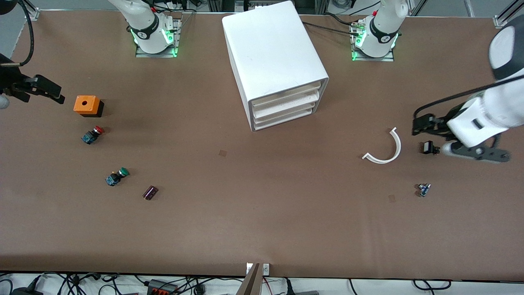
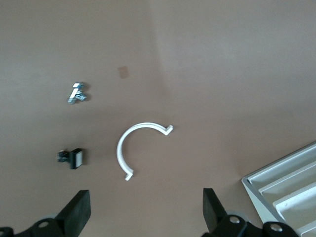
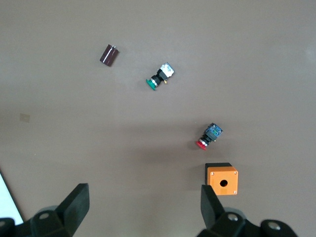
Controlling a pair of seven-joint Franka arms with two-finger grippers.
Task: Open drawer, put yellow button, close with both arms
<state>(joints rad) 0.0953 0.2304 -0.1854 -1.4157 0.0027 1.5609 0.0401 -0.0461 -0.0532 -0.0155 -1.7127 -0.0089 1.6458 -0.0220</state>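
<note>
The white cabinet stands at the middle of the table near the bases. Its top drawer is shut, like the two below it. A corner of the cabinet shows in the left wrist view. The yellow button is on the table. My left gripper is open and empty over the table at the left arm's end; it also shows in the left wrist view. My right gripper is open and empty over the right arm's end, beside the yellow button; it also shows in the right wrist view.
A red-capped switch, a green-capped switch and a dark cylinder lie near the yellow button. A white curved piece, a small black part and a small metal part lie by the left gripper.
</note>
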